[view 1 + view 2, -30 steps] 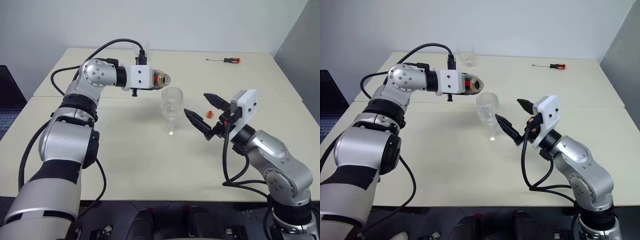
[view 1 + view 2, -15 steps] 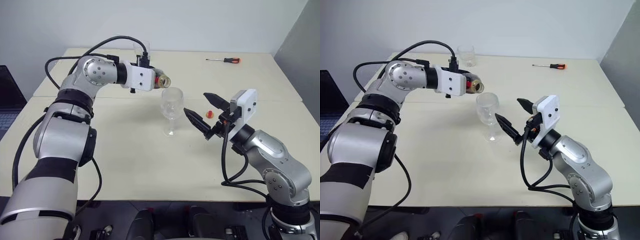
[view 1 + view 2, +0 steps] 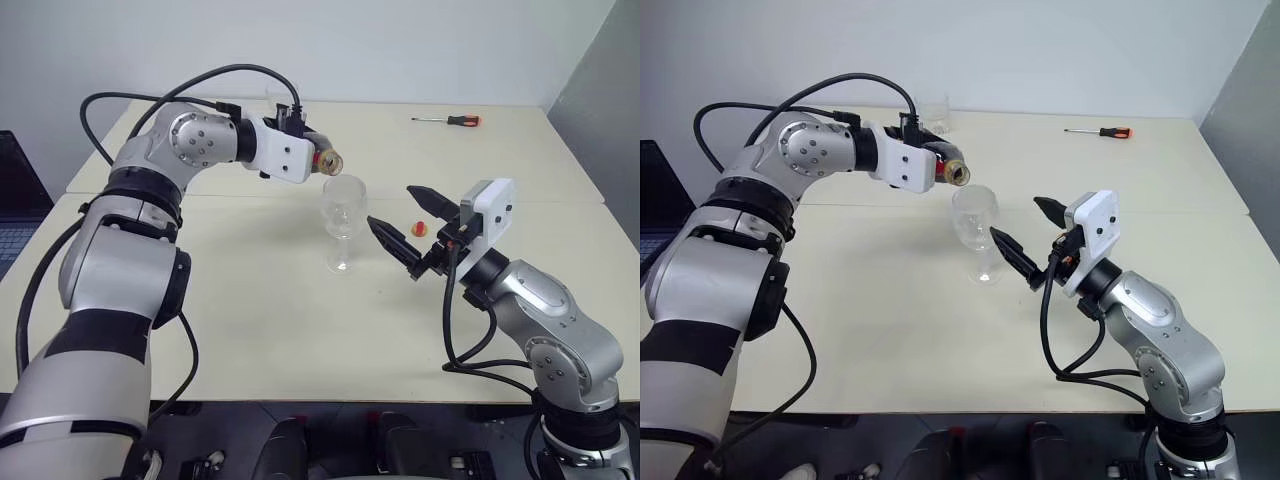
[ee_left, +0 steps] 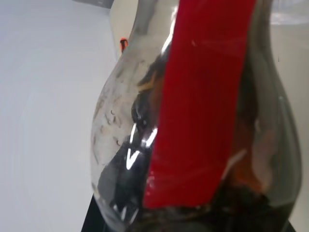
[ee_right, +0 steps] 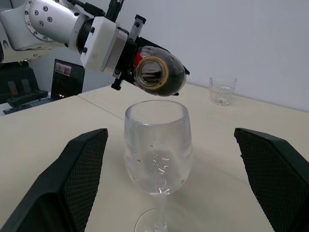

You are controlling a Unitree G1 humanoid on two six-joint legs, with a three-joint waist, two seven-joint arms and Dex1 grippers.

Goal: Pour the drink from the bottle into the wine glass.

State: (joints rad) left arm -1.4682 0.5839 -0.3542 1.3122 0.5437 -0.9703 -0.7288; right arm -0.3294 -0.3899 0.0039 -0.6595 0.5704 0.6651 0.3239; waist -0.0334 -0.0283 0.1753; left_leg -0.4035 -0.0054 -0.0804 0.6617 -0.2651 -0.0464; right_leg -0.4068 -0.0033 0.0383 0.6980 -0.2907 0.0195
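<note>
- Bottle [image 3: 948,170] is clamped in your left gripper [image 3: 936,166], sitting upper-centre of the head view. It's tipped close to flat, open mouth facing the middle of the frame and slightly down, long axis running roughly left to right.
- Wine glass [image 3: 976,228] stands upright just below and a touch right of that mouth. In the right wrist view the mouth looks like it hangs over the far side of the rim, not touching it. That gap is the whole game: I'd guess you want more tilt rather than more travel.
- Drink [image 4: 120,183] is pooled dark in the bottle's belly; no stream that I can see, and the bowl looks empty apart from droplets.
- Your right gripper [image 3: 1018,238] is spread wide, the glass just ahead of the open fingertips, near it but not touching.
- Outward: table [image 3: 890,320] has plenty of bare room around the foot. Tumbler [image 3: 933,112] and screwdriver [image 3: 1102,131] sit at the top of the frame, well apart.
</note>
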